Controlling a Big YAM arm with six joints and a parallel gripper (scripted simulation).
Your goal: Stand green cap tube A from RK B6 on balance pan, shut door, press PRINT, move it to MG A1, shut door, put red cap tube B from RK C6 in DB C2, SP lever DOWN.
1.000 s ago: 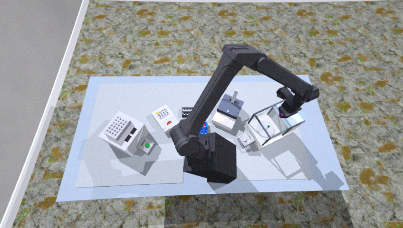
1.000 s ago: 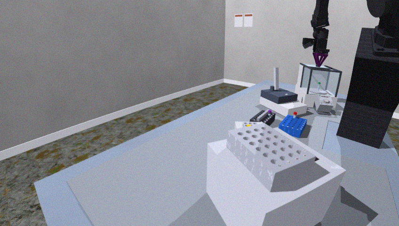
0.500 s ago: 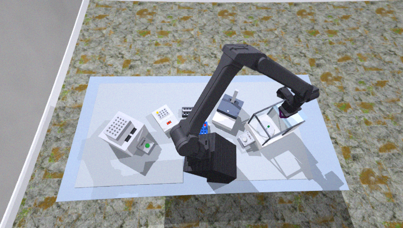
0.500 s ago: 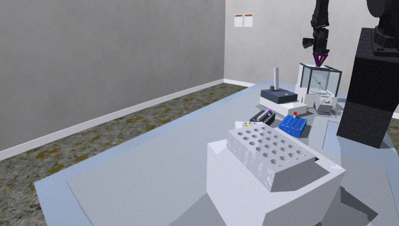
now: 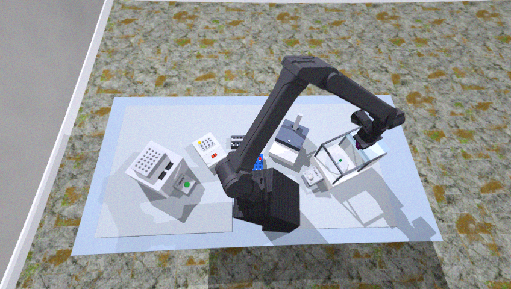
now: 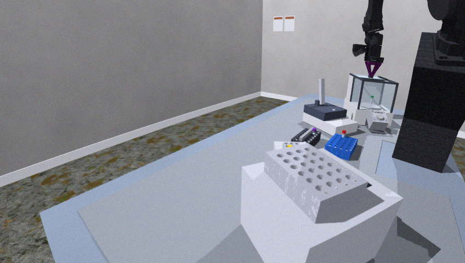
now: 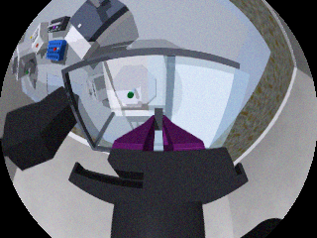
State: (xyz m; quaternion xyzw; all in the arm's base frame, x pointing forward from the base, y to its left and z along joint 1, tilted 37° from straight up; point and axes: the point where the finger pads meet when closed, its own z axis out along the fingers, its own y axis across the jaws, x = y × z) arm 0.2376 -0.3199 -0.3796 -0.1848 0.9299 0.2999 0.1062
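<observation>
The balance has its door slid back, with the front part of the top open. My gripper is shut on the door's small dark handle. Tube A, green cap, stands upright on the pan. Tube B, red cap, stands in the blue rack RK. The SP lever points up. The balance's lamp cannot be made out.
Dry block DB holds a yellow-capped tube. Magnet block MG holds a purple-capped tube. SP stands left of the balance. Mixer MX is far left. The arm hides part of RK and MG in the top view.
</observation>
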